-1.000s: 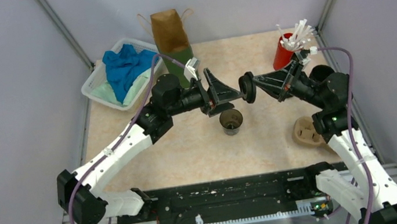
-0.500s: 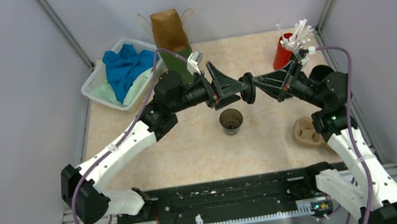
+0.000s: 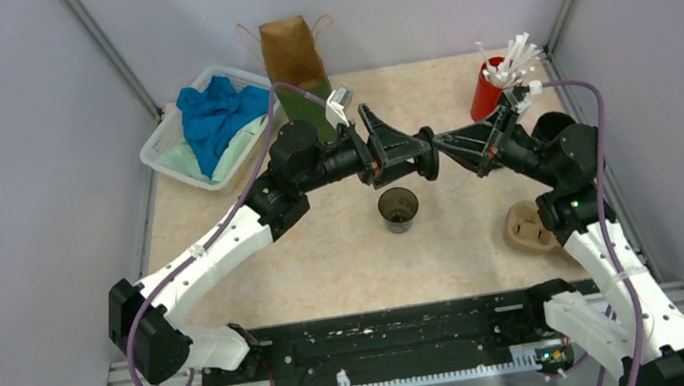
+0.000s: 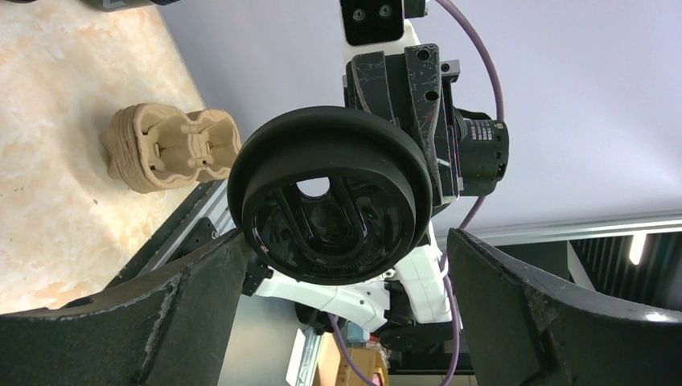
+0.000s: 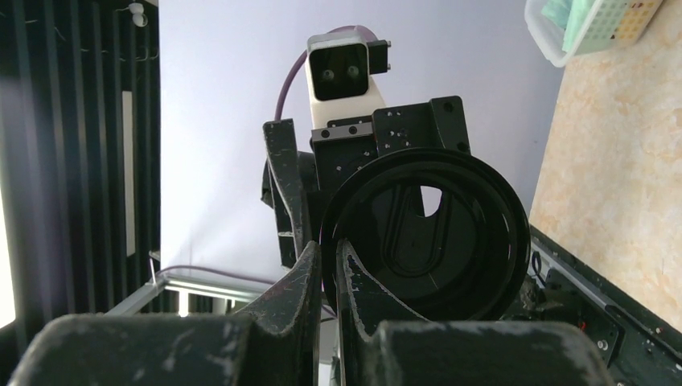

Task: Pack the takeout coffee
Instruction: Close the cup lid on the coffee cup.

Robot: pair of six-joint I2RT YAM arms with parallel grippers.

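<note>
— Looking down from the top, you have the cup (image 3: 399, 209) standing upright and open-topped near the middle of the worktop (image 3: 327, 256). Its lid (image 3: 429, 163) is in the air just behind it, turned on edge and pinched by your right pincer (image 3: 440, 146).

— And the left side?

— Your left pincer (image 3: 410, 146) comes at the lid from the other side, nose to nose with the right one. The bag (image 3: 291, 54) stands at the back. You have the basket (image 3: 166, 152) with the blue cloth (image 3: 211, 115) in the back left corner. The red cup (image 3: 486, 97) of sticks (image 3: 513, 58) is back right, and the carrier (image 3: 529, 225) lies beside your right arm.

— What about the left wrist camera?

— There you see the lid (image 4: 330, 197) face on, its sip hole towards the top. Your left fingers (image 4: 201, 297) stand wide apart, one on each side of it. You cannot tell from this view whether either finger touches the rim. The right pincer holds the lid at its upper right edge. The carrier (image 4: 169, 149) sits on the worktop to the left, well apart from the lid.

— And the right wrist?

— Your right pincer (image 5: 330, 253) has its fingers close together, clamped on the lid's (image 5: 426, 233) near rim. One of your left fingers (image 5: 283, 185) shows just past the lid on the left. A corner of the basket (image 5: 595, 24) shows at the upper right.
</note>
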